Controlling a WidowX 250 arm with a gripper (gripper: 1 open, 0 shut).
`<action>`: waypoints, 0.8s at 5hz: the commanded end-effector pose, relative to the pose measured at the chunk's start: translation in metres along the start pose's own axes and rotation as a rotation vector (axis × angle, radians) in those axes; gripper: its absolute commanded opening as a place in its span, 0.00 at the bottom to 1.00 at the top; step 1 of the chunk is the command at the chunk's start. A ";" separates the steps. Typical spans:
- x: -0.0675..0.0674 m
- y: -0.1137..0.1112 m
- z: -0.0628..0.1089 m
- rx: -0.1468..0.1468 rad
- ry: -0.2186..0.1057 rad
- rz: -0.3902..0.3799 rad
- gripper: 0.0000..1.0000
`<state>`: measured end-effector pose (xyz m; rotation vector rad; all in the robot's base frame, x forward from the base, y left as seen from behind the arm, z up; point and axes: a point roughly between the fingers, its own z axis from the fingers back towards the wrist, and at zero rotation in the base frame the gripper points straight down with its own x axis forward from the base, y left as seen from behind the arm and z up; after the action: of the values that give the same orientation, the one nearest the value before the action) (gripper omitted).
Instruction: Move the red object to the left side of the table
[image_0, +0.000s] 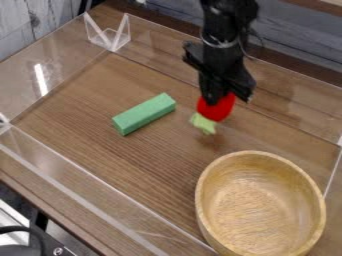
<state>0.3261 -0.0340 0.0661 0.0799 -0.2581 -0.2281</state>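
A grey surface (34, 22) shows beyond the enclosure at 10 o'clock, and dark equipment with cables (40, 240) sits low at 7 o'clock.

The small rounded bright red toy (217, 108) with a pale green stub at its lower end is clamped between the jaws of the black tool (219, 100), tilted, stub pointing down-left toward the brown wood-grain counter (107, 170) edged by low clear acrylic walls. It sits right of the counter's centre; contact with the surface cannot be determined.
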 end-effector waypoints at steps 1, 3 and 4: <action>0.001 0.036 0.023 0.034 -0.058 0.058 0.00; -0.003 0.044 0.019 0.051 -0.056 0.106 0.00; 0.006 0.010 0.009 0.036 -0.053 0.069 0.00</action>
<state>0.3243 -0.0255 0.0618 0.1004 -0.2637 -0.1595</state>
